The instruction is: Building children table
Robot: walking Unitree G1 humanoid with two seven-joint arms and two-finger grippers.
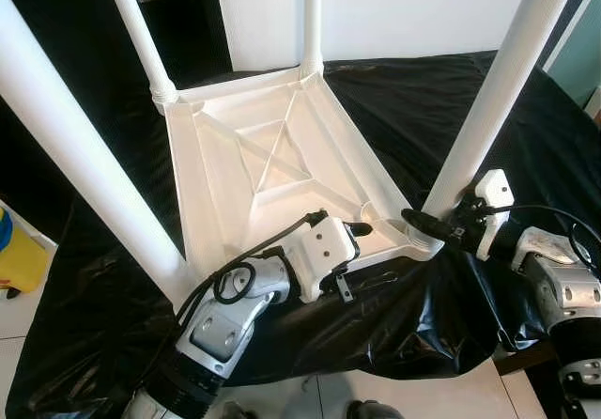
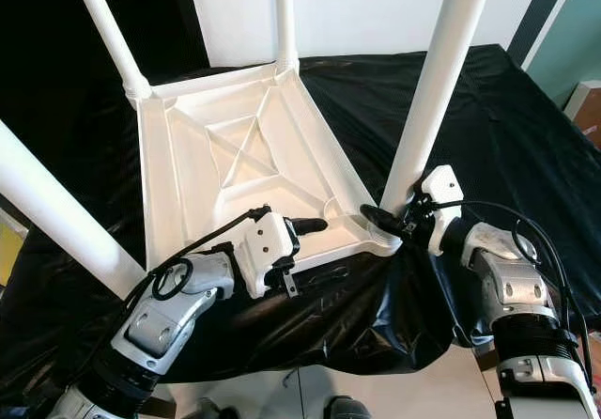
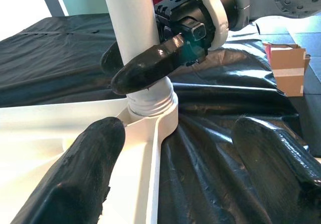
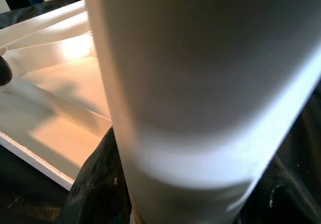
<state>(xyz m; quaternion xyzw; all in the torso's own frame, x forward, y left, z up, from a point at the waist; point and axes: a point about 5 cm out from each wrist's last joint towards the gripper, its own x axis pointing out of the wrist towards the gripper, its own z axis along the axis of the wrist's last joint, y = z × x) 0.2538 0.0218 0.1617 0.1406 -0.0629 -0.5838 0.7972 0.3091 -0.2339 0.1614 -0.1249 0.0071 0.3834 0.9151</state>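
Observation:
A white children's table [image 1: 246,161] lies upside down on a black plastic sheet [image 1: 413,100], with its four white legs pointing up. My right gripper [image 1: 432,222] is shut on the near-right leg [image 1: 496,90], just above its threaded base [image 3: 150,103]. One of its black fingers [image 3: 150,68] crosses the front of the leg and the other is behind it. My left gripper [image 3: 178,128] is open and straddles the table's near rim close to that corner. One of its fingers is over the white underside, the other over the sheet.
The sheet hangs over the near edge of the surface under the table. A yellow bin [image 1: 17,259] stands on the floor at the left. A cardboard box [image 3: 288,68] sits beyond the sheet on the right. A white wall rises behind the table.

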